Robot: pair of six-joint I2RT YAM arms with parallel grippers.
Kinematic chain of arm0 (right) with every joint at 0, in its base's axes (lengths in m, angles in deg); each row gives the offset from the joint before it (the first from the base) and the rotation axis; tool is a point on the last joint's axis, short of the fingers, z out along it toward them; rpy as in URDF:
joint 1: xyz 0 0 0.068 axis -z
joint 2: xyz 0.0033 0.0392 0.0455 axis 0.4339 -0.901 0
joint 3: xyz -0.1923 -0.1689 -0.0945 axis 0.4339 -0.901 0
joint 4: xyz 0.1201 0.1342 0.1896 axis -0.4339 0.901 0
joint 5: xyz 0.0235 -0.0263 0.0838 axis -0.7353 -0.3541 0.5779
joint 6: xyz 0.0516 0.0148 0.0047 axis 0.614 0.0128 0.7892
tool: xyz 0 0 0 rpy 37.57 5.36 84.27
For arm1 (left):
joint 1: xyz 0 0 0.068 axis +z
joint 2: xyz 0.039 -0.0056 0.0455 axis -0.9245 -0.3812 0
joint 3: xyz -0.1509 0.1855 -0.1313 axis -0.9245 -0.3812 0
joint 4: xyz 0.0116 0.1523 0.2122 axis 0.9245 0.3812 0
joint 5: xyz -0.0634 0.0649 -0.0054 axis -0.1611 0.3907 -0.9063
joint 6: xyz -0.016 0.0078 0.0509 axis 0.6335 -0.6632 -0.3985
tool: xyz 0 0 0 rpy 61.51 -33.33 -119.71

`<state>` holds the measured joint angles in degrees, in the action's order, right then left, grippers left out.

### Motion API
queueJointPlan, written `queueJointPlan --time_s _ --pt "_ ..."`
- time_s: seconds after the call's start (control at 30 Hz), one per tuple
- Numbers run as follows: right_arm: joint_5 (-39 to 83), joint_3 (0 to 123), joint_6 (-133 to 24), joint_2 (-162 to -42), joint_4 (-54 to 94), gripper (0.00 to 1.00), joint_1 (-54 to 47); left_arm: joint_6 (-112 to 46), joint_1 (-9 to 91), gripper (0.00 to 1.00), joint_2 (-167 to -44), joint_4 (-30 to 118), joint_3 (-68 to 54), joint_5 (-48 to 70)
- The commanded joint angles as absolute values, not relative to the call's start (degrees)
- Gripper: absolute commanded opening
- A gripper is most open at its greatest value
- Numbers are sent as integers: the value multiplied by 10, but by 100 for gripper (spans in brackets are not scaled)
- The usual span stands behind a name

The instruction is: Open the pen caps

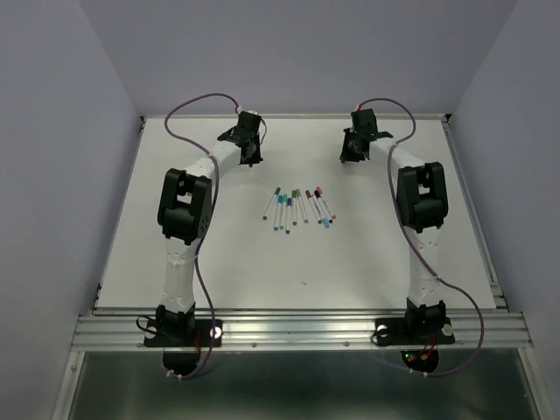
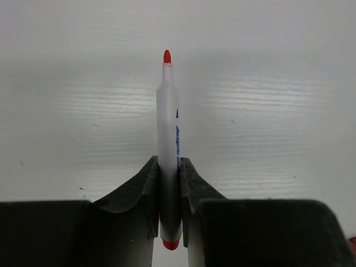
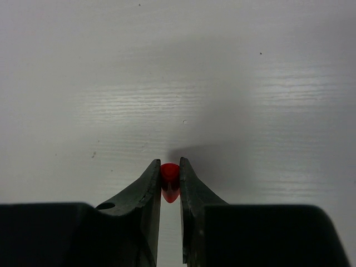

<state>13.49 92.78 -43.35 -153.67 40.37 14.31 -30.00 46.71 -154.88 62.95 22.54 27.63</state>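
Note:
My left gripper is shut on a white-barrelled pen with a bare red tip and a red end; the pen points away from the jaws above the table. In the top view the left gripper is just left of centre. My right gripper is shut on a small red pen cap, pinched at the fingertips; in the top view the right gripper is just right of centre, apart from the left one. Several other pens lie side by side in the middle of the table.
The white table has raised edges left and right and a metal rail at the near edge. Purple cables loop from both arms. Grey walls stand behind and beside the table.

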Motion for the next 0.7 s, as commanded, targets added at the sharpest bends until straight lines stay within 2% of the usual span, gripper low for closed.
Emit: queueJointPlan --time_s 0.0,0.17,0.3,0.4,0.47,0.57,0.67 --pt "103 981 -445 -1556 428 8 137 -330 472 0 -1572 644 278 278" --pt "92 989 -448 -1570 437 13 131 -337 483 0 -1612 671 331 276" --pt "83 988 -446 -1573 442 22 131 -337 484 0 -1638 695 347 284" --pt "86 986 -445 -1572 443 25 131 -334 484 8 -1644 699 348 285" --pt "89 985 -443 -1569 444 36 131 -335 484 17 -1643 701 343 280" --pt "89 982 -442 -1563 446 40 131 -334 484 24 -1639 700 335 280" --pt "89 977 -442 -1556 446 48 131 -330 484 29 -1637 699 329 281"
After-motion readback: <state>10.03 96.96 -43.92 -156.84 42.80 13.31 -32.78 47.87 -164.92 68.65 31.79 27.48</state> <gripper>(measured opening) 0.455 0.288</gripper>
